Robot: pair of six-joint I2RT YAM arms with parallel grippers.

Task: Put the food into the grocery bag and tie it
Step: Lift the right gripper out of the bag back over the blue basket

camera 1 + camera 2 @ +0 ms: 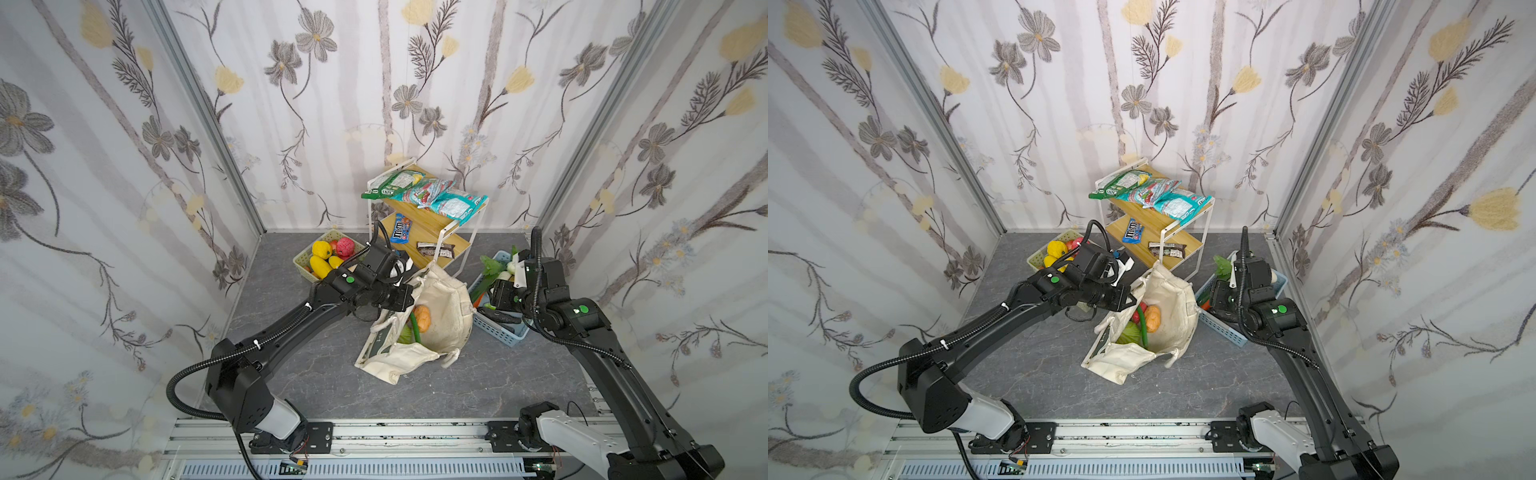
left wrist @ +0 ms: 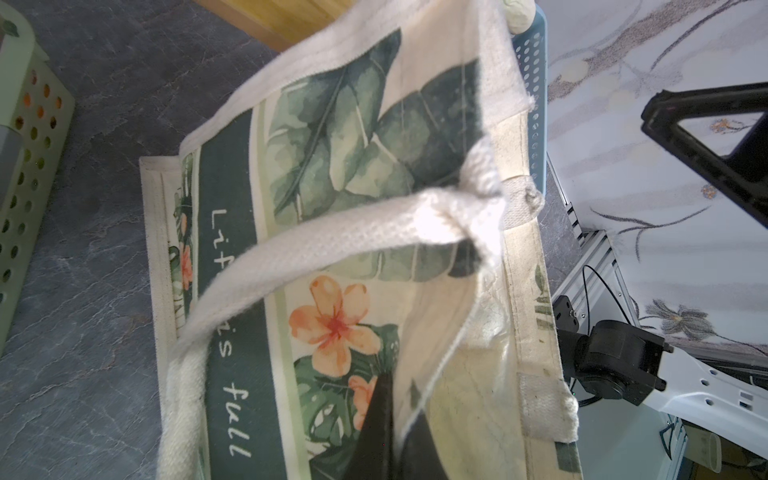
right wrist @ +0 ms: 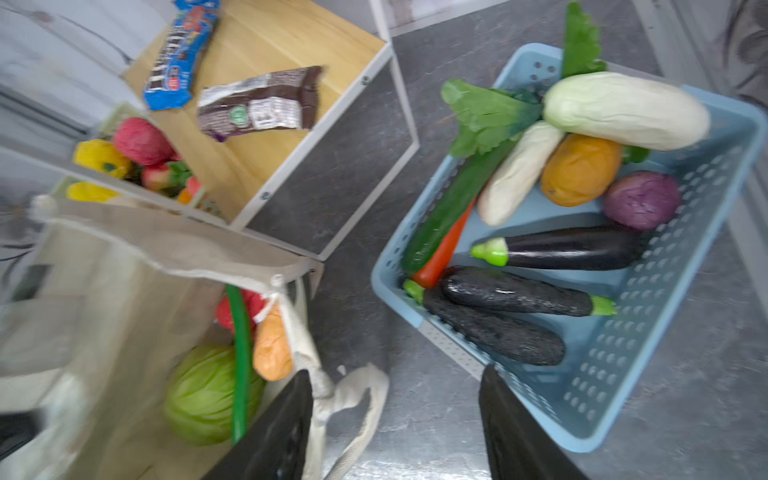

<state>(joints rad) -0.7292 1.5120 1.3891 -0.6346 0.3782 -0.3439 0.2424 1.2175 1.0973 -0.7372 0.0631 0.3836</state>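
Bag (image 1: pixel 446 318) rim clamped in left pincer (image 1: pixel 412 296), right pincer (image 3: pixel 397 371) spread, empty

The bag (image 1: pixel 449 307) is coarse matt canvas with woven rope handles (image 2: pixel 316 245). The eggplants (image 3: pixel 573 247) shine glossy; the shelf (image 3: pixel 266 45) is smooth wood; the basket (image 3: pixel 665 332) at the bag's three o'clock is perforated plastic.

The grey tabletop (image 1: pixel 316 386) carries the grocery bag (image 1: pixel 449 316), a two-tier rack (image 1: pixel 424 224), a green basket (image 1: pixel 300 261) and a blue basket (image 1: pixel 498 332).
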